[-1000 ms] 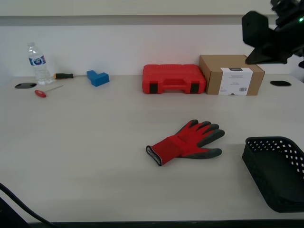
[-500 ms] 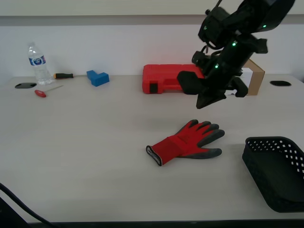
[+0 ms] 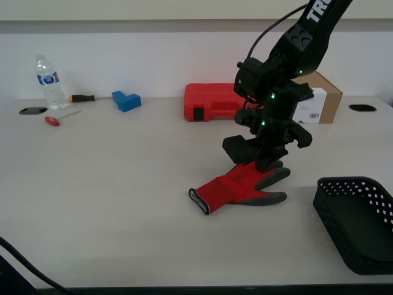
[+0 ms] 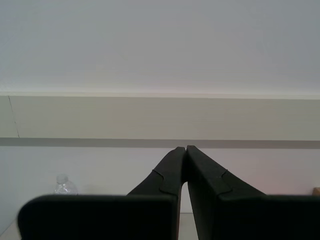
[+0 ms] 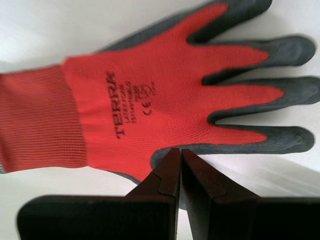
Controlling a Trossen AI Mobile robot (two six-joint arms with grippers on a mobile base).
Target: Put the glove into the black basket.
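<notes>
Moved: my first gripper [image 5: 180,152] has come down from high up by the cardboard box [image 3: 299,96]; now it hangs right over the glove [image 5: 150,95]. The glove has not moved.
First jaws: pressed together, with nothing between them. Their tips sit just above the edge of the glove, at the side of its palm.
Glove: lies flat on the worktop [image 3: 110,178] under the first jaws, red back up. Its dark grey finger ends point one way from the jaws and its red cuff points the other way. In the exterior view the arm hides part of the glove's fingers.
Second jaws: my second gripper [image 4: 184,150] is pressed together too and holds nothing. It points level at a pale wall, away from the worktop. A water bottle [image 4: 65,185] shows low down beside it.
Black basket [image 3: 359,221]: sits on the worktop, well apart from the first jaws, past the glove's finger ends. I see nothing in it.
Far from the jaws: a red tool case [image 3: 215,101] stands next to the cardboard box at the back. A blue block [image 3: 126,100] and two screwdrivers [image 3: 81,98] lie near the bottle.
</notes>
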